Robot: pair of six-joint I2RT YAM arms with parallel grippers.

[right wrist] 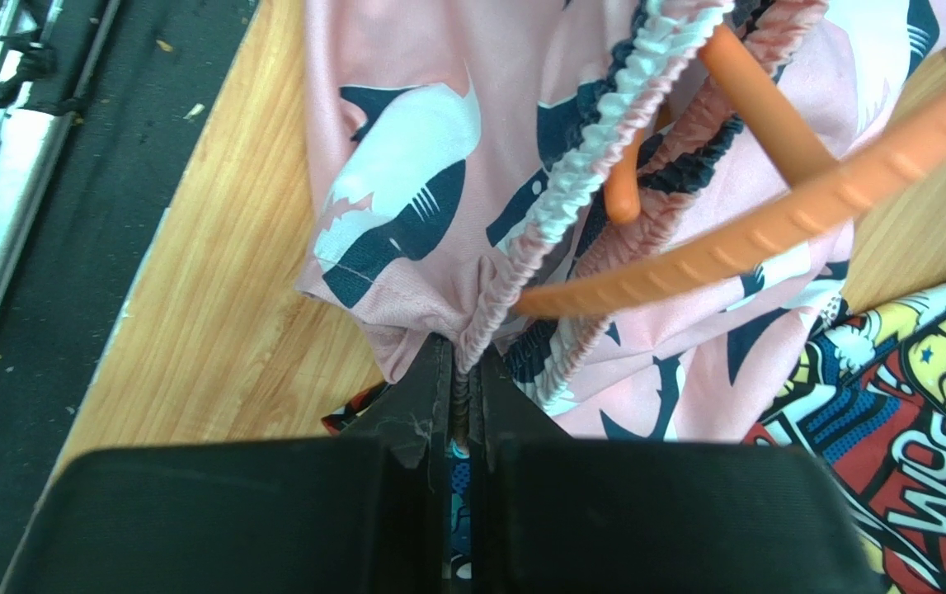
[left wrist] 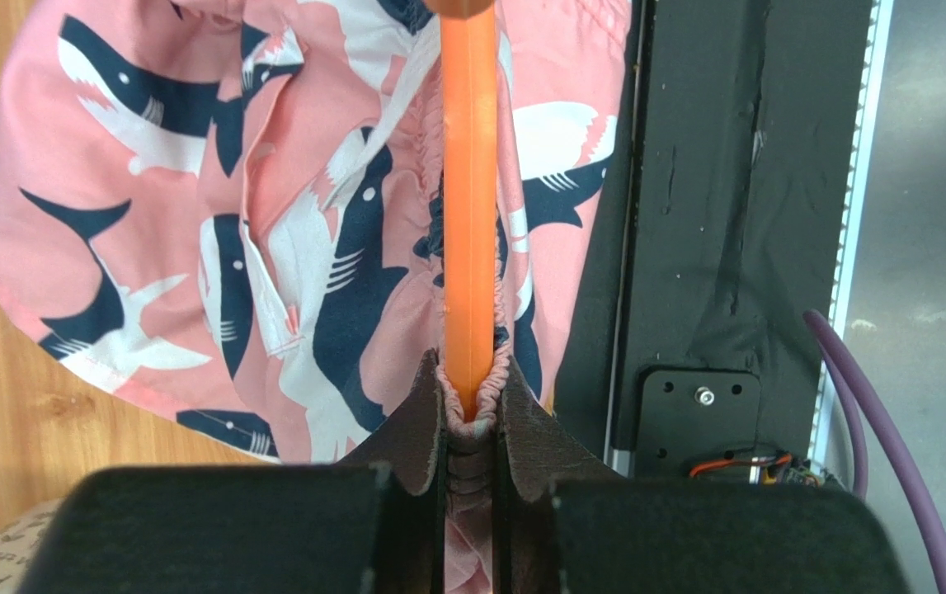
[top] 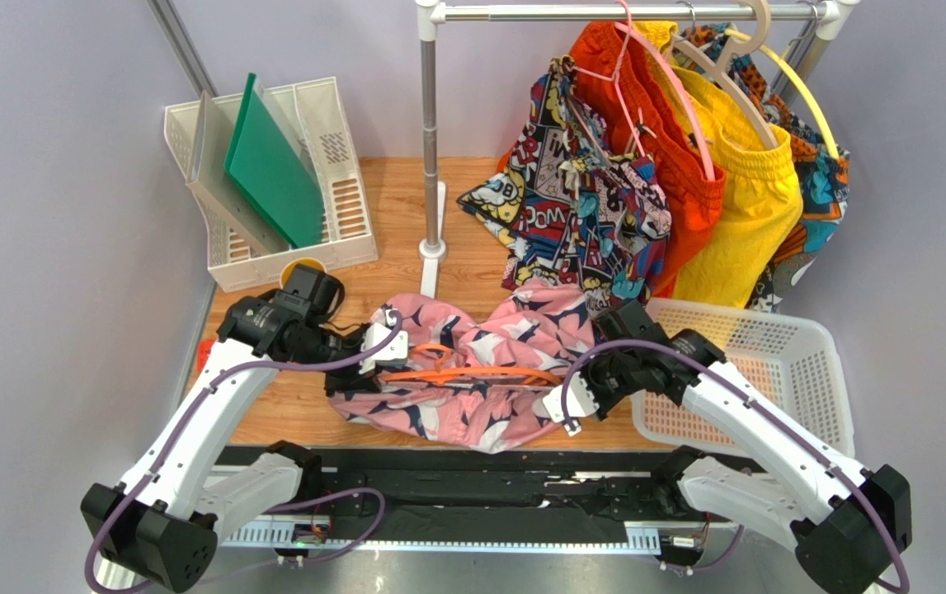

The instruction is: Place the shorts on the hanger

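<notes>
The left claw (left wrist: 471, 415) is pressed together on a bunched fold of the shorts (left wrist: 255, 248). A straight bar of the hanger (left wrist: 469, 186) runs into the notch between its tips, so fabric and bar end sit there together. From that grip the orange bar leads straight away over the pink shark-like print, which spreads to the left across the wooden desk (top: 465, 198).

The right claw (right wrist: 465, 361) is closed too, nipping the ruffled elastic waistband. Just past its tips two orange bars slant across the open waist, one close to the gathered edge and one further out. Whether they pass through the waist opening I cannot tell.

From above, the shorts lie crumpled on the desk between the two claws, near the front edge. The hanger shows as orange lines across their middle, running from one claw towards the other.

A black strip (top: 465, 483) lines the front edge. A white basket (top: 800, 334) stands to the right, beyond the right claw. Behind, a rail (top: 614, 12) carries comic-print shorts (top: 577, 198), orange shorts (top: 688, 198) and yellow shorts (top: 756, 198). At back left a white rack (top: 348, 210) holds a green board (top: 269, 161)
</notes>
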